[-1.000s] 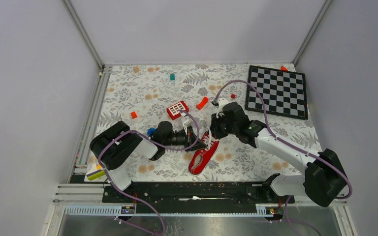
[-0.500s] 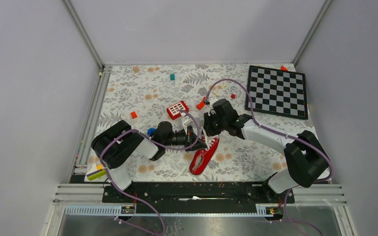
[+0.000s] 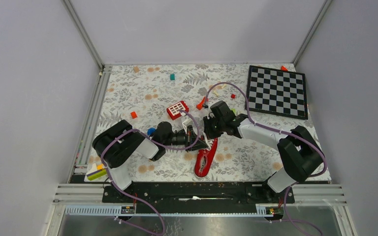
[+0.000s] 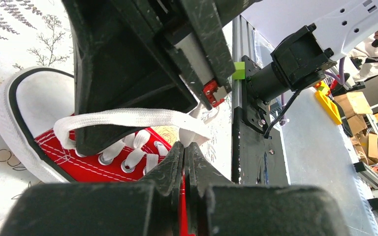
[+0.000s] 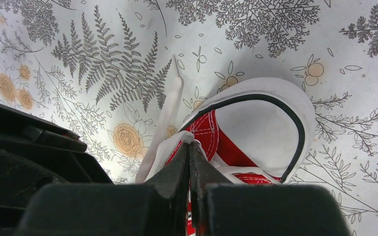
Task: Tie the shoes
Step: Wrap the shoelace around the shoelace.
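Observation:
The shoes are a single red sneaker (image 3: 205,158) with a white toe cap (image 5: 262,130), lying on the floral mat between the two arms. My left gripper (image 3: 200,143) comes in from the left, and in the left wrist view its jaws (image 4: 184,145) are shut on a white lace (image 4: 128,117) that curves above the shoe, past the right gripper's fingers. My right gripper (image 3: 209,132) hangs just above the shoe's far end. Its jaws (image 5: 190,146) are shut on another stretch of white lace (image 5: 170,147) at the shoe's tongue. A loose lace end (image 5: 173,93) trails over the mat.
A red block with white squares (image 3: 177,108) and a red-orange piece (image 3: 200,103) lie just behind the grippers. A chessboard (image 3: 277,91) sits at the back right. Small coloured bits (image 3: 134,114) are scattered on the mat, and a yellow-green block (image 3: 96,172) sits by the left base.
The right arm has swung left and its gripper has moved lower. The shoe has turned with the pull, its heel swinging right so it lies more upright in the top view.

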You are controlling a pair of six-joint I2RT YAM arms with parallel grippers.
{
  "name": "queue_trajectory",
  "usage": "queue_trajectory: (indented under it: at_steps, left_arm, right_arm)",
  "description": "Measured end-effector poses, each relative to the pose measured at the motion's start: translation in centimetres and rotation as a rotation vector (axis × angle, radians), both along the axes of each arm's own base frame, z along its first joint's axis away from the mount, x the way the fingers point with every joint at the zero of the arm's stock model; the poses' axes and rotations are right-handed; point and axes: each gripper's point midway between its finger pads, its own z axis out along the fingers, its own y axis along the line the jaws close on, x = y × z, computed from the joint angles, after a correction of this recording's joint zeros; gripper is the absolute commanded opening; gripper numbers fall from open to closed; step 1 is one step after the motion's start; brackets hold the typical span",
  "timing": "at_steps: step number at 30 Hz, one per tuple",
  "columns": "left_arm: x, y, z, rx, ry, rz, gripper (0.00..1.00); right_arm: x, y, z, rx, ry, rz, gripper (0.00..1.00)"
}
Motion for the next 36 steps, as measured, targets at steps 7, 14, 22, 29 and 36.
queue_trajectory:
  at_steps: [7, 14, 22, 29, 36]
  left_arm:
    - [0.1, -0.1, 0.3, -0.014, -0.012, 0.001, 0.00]
    - [0.0, -0.1, 0.2, -0.016, -0.009, 0.001, 0.00]
    - [0.0, -0.1, 0.2, -0.023, -0.006, 0.001, 0.00]
    - [0.1, -0.1, 0.1, -0.026, -0.001, 0.002, 0.00]
    - [0.1, -0.1, 0.2, -0.030, -0.004, 0.002, 0.00]
  right_arm:
    - [0.1, -0.1, -0.6, -0.019, 0.009, 0.004, 0.00]
    - [0.0, -0.5, -0.7, -0.044, 0.010, 0.005, 0.00]
    - [-1.2, -2.9, 1.2, -0.113, -0.021, 0.011, 0.00]
    - [-3.5, -4.9, 0.9, -0.191, 0.039, 0.054, 0.00]
    - [-5.8, -5.7, 1.3, -0.242, 0.125, 0.110, 0.00]
